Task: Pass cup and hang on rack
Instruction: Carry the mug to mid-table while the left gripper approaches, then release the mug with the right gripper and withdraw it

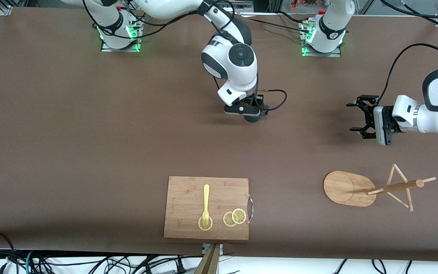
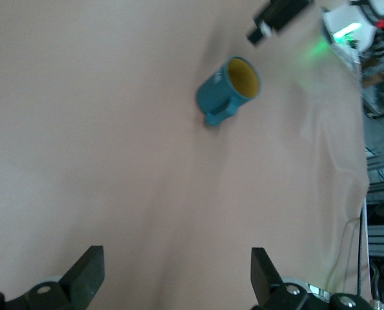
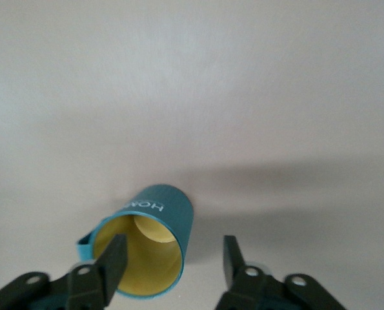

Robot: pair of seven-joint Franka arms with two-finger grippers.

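The teal cup (image 3: 154,213) with its yellowish inside stands upright on the brown table in the middle; it also shows in the left wrist view (image 2: 225,92) and, mostly hidden under the hand, in the front view (image 1: 252,118). My right gripper (image 1: 250,111) hangs just above it, open (image 3: 173,244), with one finger over the cup's mouth and the other outside its wall, not touching. My left gripper (image 1: 356,117) is open and empty (image 2: 177,258), held sideways over bare table toward the left arm's end, pointing at the cup. The bamboo rack (image 1: 346,188) stands nearer the front camera than the left gripper.
A bamboo cutting board (image 1: 184,198) lies near the table's front edge, nearer to the front camera than the cup. On it are a yellow fork (image 1: 205,199) and three lemon slices (image 1: 234,217). Cables hang below the table's front edge.
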